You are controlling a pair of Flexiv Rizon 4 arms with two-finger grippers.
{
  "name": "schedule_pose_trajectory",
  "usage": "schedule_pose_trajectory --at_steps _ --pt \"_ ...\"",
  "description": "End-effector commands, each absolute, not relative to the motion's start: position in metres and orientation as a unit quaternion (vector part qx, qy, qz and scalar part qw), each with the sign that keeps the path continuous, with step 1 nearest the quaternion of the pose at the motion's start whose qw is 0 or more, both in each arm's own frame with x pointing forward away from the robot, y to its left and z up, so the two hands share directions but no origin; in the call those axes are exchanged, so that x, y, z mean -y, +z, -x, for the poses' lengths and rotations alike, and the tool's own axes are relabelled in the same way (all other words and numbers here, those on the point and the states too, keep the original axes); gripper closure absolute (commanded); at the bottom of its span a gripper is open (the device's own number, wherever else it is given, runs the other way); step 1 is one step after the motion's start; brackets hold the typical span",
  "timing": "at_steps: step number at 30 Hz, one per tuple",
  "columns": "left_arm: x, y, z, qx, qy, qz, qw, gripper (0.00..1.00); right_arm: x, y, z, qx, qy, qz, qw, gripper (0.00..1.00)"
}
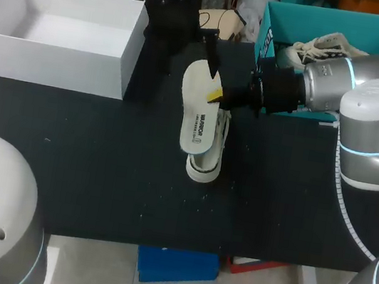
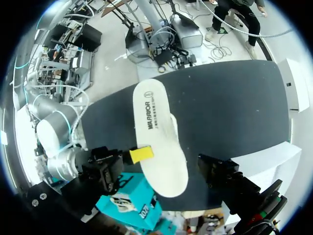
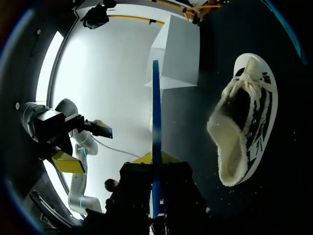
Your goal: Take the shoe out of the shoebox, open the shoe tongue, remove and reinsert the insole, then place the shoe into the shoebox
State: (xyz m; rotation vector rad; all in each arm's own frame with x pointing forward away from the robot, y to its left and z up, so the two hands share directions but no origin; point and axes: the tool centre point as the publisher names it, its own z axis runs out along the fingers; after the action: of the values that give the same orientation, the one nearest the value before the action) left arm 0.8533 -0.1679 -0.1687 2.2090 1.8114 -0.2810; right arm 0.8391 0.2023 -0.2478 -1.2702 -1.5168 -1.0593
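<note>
Right gripper (image 3: 155, 157): pinching insole (image 1: 196, 110) by its edge, holding it above shoe (image 1: 205, 162)
Shoe: sitting on bench (image 1: 99, 164), outside teal shoebox (image 1: 338, 23)
Right wrist view only: showing insole edge-on, its edge appearing blue
Left wrist and head views: showing its white face

Matte black table (image 1: 98, 171), faintly speckled

Smooth insole (image 1: 196, 107), cloth shoe (image 1: 204, 164), matt table (image 1: 98, 171)

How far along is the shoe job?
Done: the shoe is out on the table and its insole has been removed. In hand: the right gripper holds the insole clear of the shoe. Left: put the insole back in, then put the shoe in the shoebox.
</note>
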Motion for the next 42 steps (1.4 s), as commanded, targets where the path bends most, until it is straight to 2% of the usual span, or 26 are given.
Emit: schedule_pose_trajectory --at_steps 1,13,21,30,42 --pt "0.167 -0.17 -0.876 -0.621 -0.108 -0.765 0.131 0.0 -0.203 -0.248 -0.839 0.609 -0.425 0.511 0.433 1.0" --pt "0.162 -0.175 -0.919 -0.617 -0.108 -0.769 0.129 0.0 -0.203 -0.248 -0.839 0.609 -0.425 0.511 0.433 1.0" --pt "0.165 -0.18 -0.925 -0.619 -0.109 -0.766 0.132 0.0 -0.203 -0.248 -0.839 0.609 -0.425 0.511 0.433 1.0" --pt "0.163 -0.174 -0.899 -0.64 -0.105 -0.75 0.132 0.0 -0.203 -0.248 -0.839 0.609 -0.425 0.511 0.433 1.0" --pt "0.166 -0.176 -0.832 -0.659 -0.099 -0.736 0.117 0.0 -0.203 -0.248 -0.839 0.609 -0.425 0.511 0.433 1.0"
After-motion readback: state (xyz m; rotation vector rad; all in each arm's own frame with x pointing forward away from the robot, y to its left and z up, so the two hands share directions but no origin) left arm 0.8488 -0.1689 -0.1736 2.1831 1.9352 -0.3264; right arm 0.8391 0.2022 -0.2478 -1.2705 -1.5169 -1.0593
